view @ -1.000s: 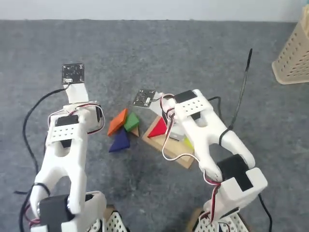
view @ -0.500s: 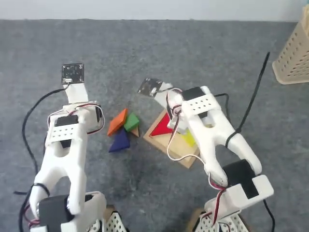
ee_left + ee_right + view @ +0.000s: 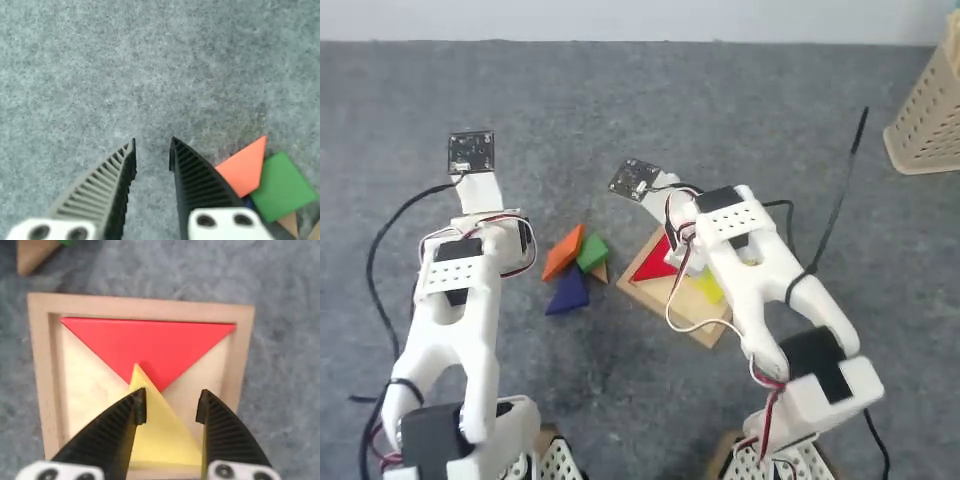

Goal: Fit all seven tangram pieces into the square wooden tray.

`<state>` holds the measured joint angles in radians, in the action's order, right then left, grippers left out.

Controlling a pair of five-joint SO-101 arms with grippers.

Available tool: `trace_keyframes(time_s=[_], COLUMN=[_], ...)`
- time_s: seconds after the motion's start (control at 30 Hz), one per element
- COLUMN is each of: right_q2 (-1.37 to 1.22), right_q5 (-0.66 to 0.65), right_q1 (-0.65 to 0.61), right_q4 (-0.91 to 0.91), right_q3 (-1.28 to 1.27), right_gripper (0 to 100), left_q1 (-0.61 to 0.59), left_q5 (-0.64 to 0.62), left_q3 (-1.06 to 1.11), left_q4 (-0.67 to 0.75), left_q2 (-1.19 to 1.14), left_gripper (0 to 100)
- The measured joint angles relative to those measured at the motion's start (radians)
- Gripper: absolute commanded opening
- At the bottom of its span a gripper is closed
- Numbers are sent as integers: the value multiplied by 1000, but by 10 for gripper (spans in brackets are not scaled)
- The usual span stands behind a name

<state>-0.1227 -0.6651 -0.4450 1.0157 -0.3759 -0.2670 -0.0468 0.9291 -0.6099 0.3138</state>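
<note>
Right tool (image 3: 172,395), jaws apart, straddles the yellow triangle (image 3: 165,440) in the tray (image 3: 140,300), against the red triangle (image 3: 150,342); best lift straight up, not dragging it. Left tool (image 3: 152,142), jaws apart and empty, has the orange parallelogram (image 3: 245,167) just beside it. Overhead, the blue triangle (image 3: 567,292) lies nearby.

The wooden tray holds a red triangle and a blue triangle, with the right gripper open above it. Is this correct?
No: beside the red triangle, the wooden tray holds a yellow triangle, not blue, as the right wrist view shows.
</note>
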Motion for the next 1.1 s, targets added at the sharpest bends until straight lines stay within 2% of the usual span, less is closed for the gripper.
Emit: trace_keyframes(time_s=[0.23, 0.6, 0.8, 0.97, 1.1], right_q2=[-81, -149, -71, 66, 74], right_q5=[35, 49, 153, 178, 180], right_q1=[3, 112, 115, 112, 112], right_q4=[-5, -9, -8, 3, -17], right_q3=[87, 153, 149, 26, -103], right_gripper=[155, 156, 155, 154, 153], left_q1=[0, 0, 0, 0, 0], left_q5=[0, 0, 0, 0, 0], left_q3=[0, 0, 0, 0, 0], left_q4=[0, 0, 0, 0, 0], left_q2=[0, 0, 0, 0, 0], left_gripper=[106, 106, 106, 106, 106])
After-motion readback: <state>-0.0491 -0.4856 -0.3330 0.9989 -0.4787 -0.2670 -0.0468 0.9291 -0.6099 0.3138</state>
